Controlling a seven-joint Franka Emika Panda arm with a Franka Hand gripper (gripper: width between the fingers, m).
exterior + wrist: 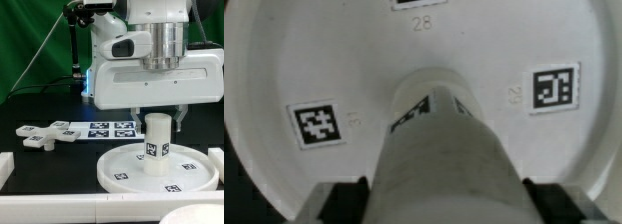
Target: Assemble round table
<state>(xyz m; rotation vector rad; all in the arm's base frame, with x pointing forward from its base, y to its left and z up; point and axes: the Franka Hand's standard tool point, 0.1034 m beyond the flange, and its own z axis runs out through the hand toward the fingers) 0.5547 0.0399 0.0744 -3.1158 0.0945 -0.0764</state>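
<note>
The leg (157, 146) stands straight up in the middle of the disc (110, 172), which lies flat on the dark worktop (50, 158) with its rim up. It stands like that because this is where the leg has to join the disc, so the two are lined up one on top of the other. In the wrist view the leg (438, 140) runs right up toward the camera, and the disc (295, 60) spreads out white behind it with its square tags showing. The hand (157, 120) comes straight down from above, so that its two fingers (345, 200) sit one on each side of the top of the leg. That is a good way to hold a round post, because it cannot roll out sideways. I cannot tell if the fingers are squeezing the leg or only sitting next to it (in the exterior view they look a bit wider than the leg, but in the wrist view their dark pads look right up against it). The foot (40, 135) stands on its short stub on the worktop toward the exterior view's left, well apart from the disc, waiting for its turn. The marker board (105, 128) lies between the foot and the robot.
</note>
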